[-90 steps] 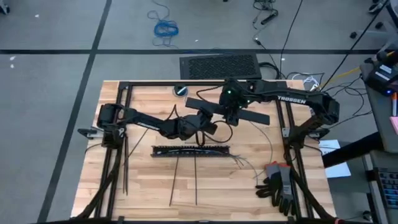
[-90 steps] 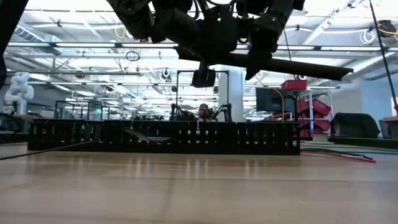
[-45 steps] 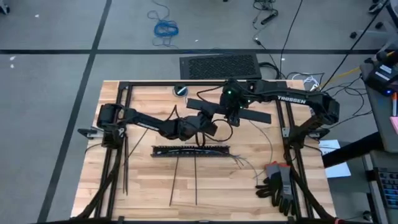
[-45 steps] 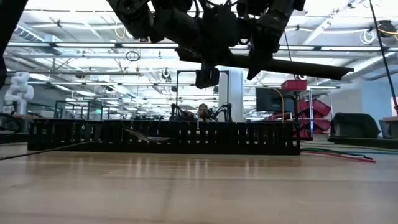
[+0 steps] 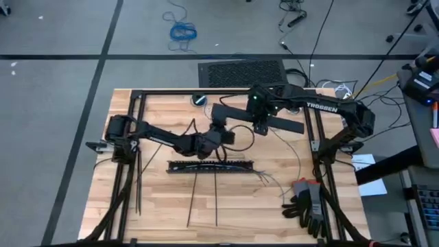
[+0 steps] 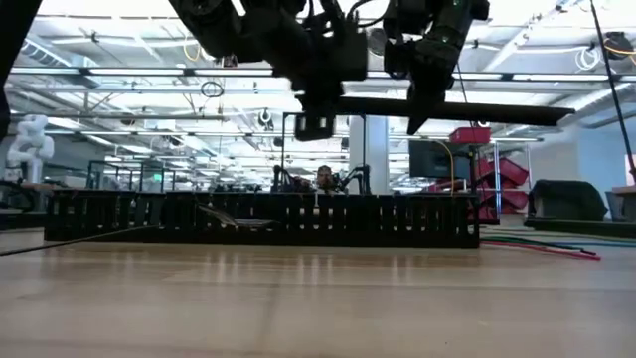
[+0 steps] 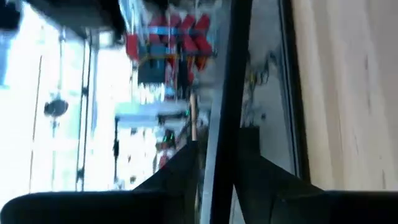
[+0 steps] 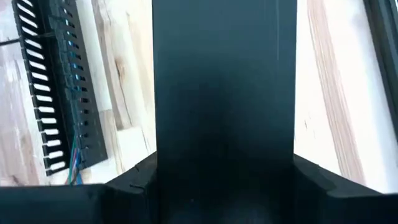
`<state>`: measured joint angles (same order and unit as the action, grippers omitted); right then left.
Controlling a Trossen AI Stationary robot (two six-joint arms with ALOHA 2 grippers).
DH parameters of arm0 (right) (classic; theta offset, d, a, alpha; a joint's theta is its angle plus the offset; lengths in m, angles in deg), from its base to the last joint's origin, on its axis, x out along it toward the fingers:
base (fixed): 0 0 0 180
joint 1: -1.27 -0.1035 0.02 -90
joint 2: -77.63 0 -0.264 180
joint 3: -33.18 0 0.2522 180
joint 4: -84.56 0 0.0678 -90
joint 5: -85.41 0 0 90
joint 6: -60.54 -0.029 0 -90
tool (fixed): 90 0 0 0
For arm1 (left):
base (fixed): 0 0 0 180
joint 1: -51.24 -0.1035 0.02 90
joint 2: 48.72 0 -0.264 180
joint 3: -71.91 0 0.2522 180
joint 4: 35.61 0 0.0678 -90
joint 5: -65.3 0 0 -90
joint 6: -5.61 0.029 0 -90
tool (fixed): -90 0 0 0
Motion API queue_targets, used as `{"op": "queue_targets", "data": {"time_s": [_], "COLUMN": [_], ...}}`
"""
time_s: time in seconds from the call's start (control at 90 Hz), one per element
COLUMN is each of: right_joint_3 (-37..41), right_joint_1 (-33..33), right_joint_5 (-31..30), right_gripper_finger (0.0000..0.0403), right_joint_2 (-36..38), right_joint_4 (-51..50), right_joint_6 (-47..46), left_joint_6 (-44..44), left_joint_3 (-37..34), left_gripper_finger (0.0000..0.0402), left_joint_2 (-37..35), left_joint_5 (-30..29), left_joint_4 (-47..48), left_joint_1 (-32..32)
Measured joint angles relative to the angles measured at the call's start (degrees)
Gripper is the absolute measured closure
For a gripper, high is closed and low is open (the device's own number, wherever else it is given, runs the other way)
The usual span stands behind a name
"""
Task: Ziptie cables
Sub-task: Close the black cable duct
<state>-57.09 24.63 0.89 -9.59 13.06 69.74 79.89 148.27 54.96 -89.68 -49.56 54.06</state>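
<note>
Both jaws clamp one flat, smooth black bar (image 5: 257, 118) above the slotted comb-edged bar (image 5: 210, 165): left gripper (image 5: 221, 127) edge-on, right gripper (image 5: 262, 121) across its face.

Setting: robotics lab in a large open industrial hall. Low view shows a high ceiling with exposed trusses (image 6: 119, 85) and strip lighting, a white robot arm (image 6: 27, 139) at far left, red racks (image 6: 497, 164) and a monitor (image 6: 432, 159) behind. High view: wooden tabletop (image 5: 164, 199) in a black frame on grey concrete floor (image 5: 55, 89), loose cabling (image 5: 182, 31) lying about, work gloves (image 5: 309, 202) on the tabletop.
</note>
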Motion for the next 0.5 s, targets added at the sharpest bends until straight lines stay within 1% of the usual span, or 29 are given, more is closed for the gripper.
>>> {"op": "queue_targets", "data": {"time_s": [0.033, 0.056, 0.089, 0.122, 0.189, 0.222, 0.256, 0.3, 0.344, 0.5], "right_joint_3": [0.0, 0.0, 0.0, 0.0, 0.0, 0.0, 0.1, 0.4, 1.4, 8.2], "right_joint_1": [0.0, 0.0, 0.0, 0.0, 0.0, 0.0, 0.0, 0.0, 0.0, 0.3], "right_joint_5": [0.0, 0.0, 0.0, 0.0, 0.0, 0.0, 0.1, 0.1, 0.1, 0.2], "right_gripper_finger": [0.0195, 0.0195, 0.0195, 0.0195, 0.0195, 0.0195, 0.0195, 0.0195, 0.0195, 0.0195], "right_joint_2": [0.0, 0.0, 0.0, 0.0, 0.0, 0.0, 0.0, 0.1, 0.5, 3.2], "right_joint_4": [-0.7, -1.2, -2.0, -2.7, -3.1, -3.4, -3.9, -3.8, -3.4, 0.7], "right_joint_6": [0.4, 0.7, 1.1, 1.5, 2.5, 3.0, 3.3, 3.7, 4.0, 3.4], "left_joint_6": [-5.4, -10.6, -19.2, -28.7, -47.7, -55.1, -60.5, -65.1, -67.1, -67.7], "left_joint_3": [-1.3, -2.4, -4.2, -5.7, -7.6, -8.6, -9.4, -10.2, -10.6, -10.6], "left_gripper_finger": [0.0306, 0.0306, 0.0306, 0.0306, 0.0306, 0.0306, 0.0306, 0.0306, 0.0305, 0.0305], "left_joint_2": [-2.2, -4.1, -7.3, -10.5, -16.8, -19.6, -22.1, -24.8, -26.6, -30.6], "left_joint_5": [-0.3, -0.2, 0.1, 1.9, 9.9, 14.2, 18.0, 22.2, 24.6, 25.6], "left_joint_4": [3.9, 7.7, 14.5, 22.6, 37.3, 42.1, 45.2, 48.4, 50.0, 50.2], "left_joint_1": [0.0, 0.0, 0.0, 0.0, -0.1, -0.2, -0.4, -0.6, -0.6, 0.2]}}
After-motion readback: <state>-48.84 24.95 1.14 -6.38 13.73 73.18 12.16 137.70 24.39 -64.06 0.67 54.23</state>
